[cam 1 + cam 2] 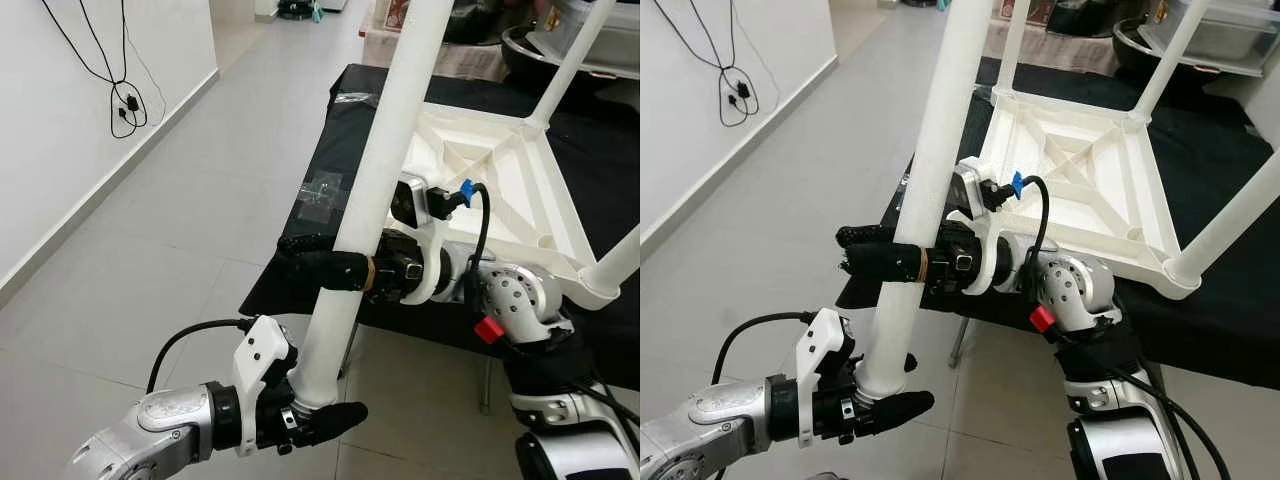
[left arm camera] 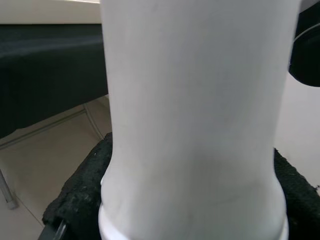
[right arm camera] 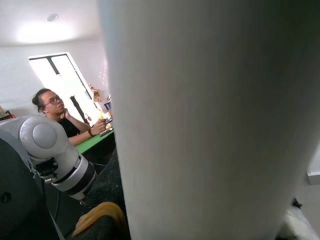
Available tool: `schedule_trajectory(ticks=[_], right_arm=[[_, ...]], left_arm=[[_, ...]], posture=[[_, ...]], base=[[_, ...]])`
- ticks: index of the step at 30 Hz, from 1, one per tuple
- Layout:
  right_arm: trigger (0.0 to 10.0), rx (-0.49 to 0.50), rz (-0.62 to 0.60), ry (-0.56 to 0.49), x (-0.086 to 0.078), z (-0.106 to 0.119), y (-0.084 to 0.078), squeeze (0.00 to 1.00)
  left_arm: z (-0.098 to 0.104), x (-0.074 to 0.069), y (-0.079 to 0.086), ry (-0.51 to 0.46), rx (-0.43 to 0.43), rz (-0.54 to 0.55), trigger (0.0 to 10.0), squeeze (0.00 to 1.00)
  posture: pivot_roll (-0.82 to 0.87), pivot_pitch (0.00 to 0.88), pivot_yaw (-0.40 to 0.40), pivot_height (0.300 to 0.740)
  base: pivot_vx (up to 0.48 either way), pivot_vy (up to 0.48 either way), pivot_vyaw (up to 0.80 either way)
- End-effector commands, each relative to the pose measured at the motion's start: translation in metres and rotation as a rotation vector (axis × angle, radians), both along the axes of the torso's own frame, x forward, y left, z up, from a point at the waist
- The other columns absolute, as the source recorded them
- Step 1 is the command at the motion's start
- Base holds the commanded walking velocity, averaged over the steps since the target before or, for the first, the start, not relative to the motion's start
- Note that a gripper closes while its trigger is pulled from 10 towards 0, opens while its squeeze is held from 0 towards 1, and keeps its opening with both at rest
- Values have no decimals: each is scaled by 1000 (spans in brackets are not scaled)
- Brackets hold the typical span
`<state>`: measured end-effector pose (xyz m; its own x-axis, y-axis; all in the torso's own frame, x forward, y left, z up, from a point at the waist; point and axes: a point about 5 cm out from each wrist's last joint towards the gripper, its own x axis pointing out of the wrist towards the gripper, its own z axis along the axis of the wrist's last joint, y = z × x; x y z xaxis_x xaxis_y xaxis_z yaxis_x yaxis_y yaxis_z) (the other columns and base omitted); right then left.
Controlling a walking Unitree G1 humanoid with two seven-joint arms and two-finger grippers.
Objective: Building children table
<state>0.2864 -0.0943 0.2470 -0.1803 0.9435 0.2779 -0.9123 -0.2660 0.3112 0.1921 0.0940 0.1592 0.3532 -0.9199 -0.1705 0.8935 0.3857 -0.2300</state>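
Nearest my head camera, the left gripper (image 1: 322, 415) is clamped on the lower end of the loose white table leg (image 1: 372, 190); I see one black finger (image 1: 338, 416) projecting past the leg on the near side, and in the left wrist view the black pads (image 2: 80, 192) press against both flanks of the leg just above its collared end (image 2: 192, 227). Higher up the same leg, my right gripper (image 1: 315, 262) grips it from the side, its dark fingers (image 1: 880, 262) closed around the shaft about midway along its visible length. Both grippers thus hold one leg, which stands tilted, its upper part leaning toward the table top and running out of view at the upper edge. In the right wrist view the leg (image 3: 210, 120) covers most of the field.

Beyond the leg, the white children's table top (image 1: 500, 175) lies upside down on the black-draped work table (image 1: 320, 200), its ribbed underside facing up, near that table's front edge. Three fitted legs (image 1: 1230, 215) rise from its corners, one at the near right corner, one at the far right corner and one at the far left corner.

Background, right wrist view: a seated person (image 3: 62, 120) at a green desk (image 3: 95, 141). A black cable (image 1: 118, 85) hangs on the left wall.
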Motion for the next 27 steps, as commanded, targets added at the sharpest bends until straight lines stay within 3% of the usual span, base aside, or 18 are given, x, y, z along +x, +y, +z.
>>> schedule_trajectory(ticks=[1, 2, 3, 9, 10, 12, 14, 18, 19, 23, 27], right_arm=[[0, 9, 89, -35, -9, 7, 9, 0], [0, 9, 89, -37, -9, 7, 9, 0], [0, 9, 88, -40, -9, 8, 8, 0], [0, 7, 85, -50, -8, 8, 7, 0], [0, 2, 76, -62, -6, 8, 6, 0], [0, 2, 76, -62, -6, 8, 6, 0], [0, 0, 27, -85, 3, 11, 3, 0], [0, 1, -65, -110, 15, 16, -7, 0], [0, -7, -186, -123, 30, 17, -25, 0], [0, -32, -306, -141, 42, 15, -40, 0], [0, -84, -612, -212, 58, 20, -66, 0]], left_arm=[[-10, -1, 0, 59, 46, -2, 10000, 545], [-11, 0, 0, 54, 51, 8, 10000, 545], [-11, 0, 1, 54, 42, 12, 10000, 1000], [-11, 1, 5, 12, 61, 15, 10000, 1000], [-12, 0, 5, -1, 78, -15, 10000, 0], [-12, 0, 5, -1, 78, -15, 10000, 0], [-15, 3, 10, -48, 133, -1, 10000, 0], [-15, 0, 14, -41, 121, 33, 10000, 0], [-21, -4, 16, -21, 127, 92, 10000, 0], [-28, -6, 18, -10, 133, 136, 10000, 0], [-32, 2, 28, -42, 123, 285, 10000, 0]], posture=[[77, 123, -73, 740], [77, 123, -73, 740], [77, 123, -73, 740], [81, 117, -74, 740], [82, 114, -73, 740], [82, 114, -73, 740], [77, 126, -68, 740], [81, 112, -66, 740], [91, 98, -83, 740], [91, 95, -84, 740], [92, 93, -81, 740]], base=[[0, 0, 0], [0, 0, 0], [0, 0, 0], [0, 0, 0], [0, 0, 0], [0, 0, 0], [0, 0, 0], [0, 0, 0], [0, 0, 0], [0, 0, 0], [0, 0, 0]])
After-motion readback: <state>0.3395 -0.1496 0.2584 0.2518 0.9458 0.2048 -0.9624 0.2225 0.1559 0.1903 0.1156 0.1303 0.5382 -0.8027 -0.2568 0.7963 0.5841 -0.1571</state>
